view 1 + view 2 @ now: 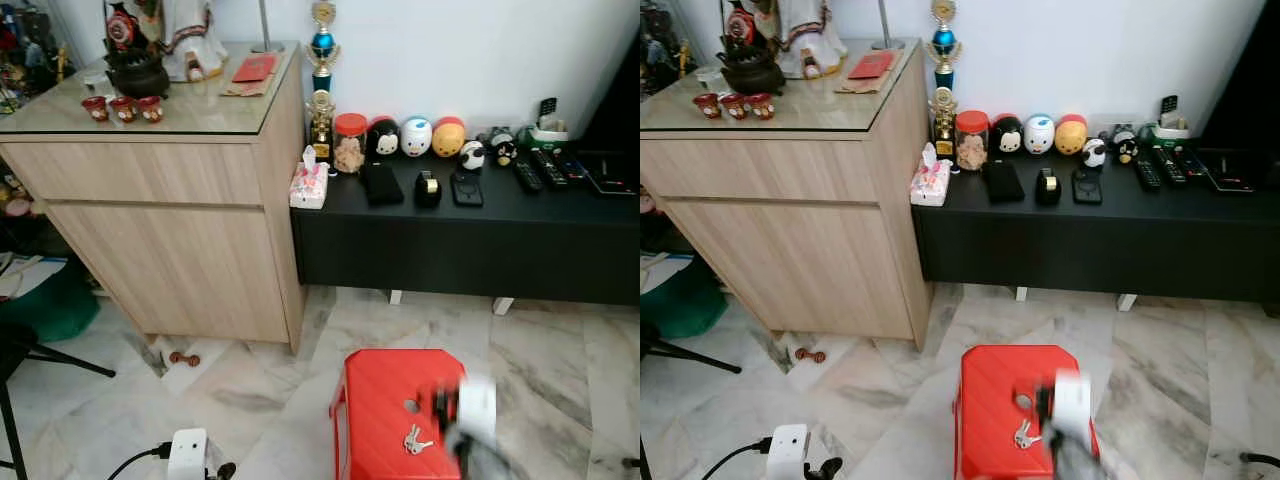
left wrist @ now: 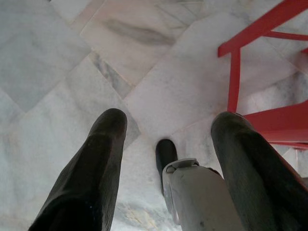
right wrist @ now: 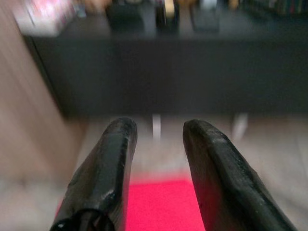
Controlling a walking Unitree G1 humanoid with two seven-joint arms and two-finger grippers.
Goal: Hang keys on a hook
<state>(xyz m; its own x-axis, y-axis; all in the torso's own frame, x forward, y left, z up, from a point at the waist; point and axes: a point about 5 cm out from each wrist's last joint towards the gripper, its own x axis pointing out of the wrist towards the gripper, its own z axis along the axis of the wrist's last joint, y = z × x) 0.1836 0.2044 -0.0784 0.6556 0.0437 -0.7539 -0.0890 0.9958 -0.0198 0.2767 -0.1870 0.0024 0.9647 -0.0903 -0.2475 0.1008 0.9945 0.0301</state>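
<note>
Stool (image 1: 385, 400) top mostly bare; keys (image 1: 415, 439) near front edge, blurred right gripper (image 1: 455, 415) probably just beside.

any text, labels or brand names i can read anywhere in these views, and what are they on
None can be read.
Tissue box: pink print, too small to read.
Red packet on the wooden cabinet: marks too small.
Trophy: plaque blurred.
Jar: no legible label.
Remotes on the black console: buttons too small.
Red stool, keys: no text seen.
</note>
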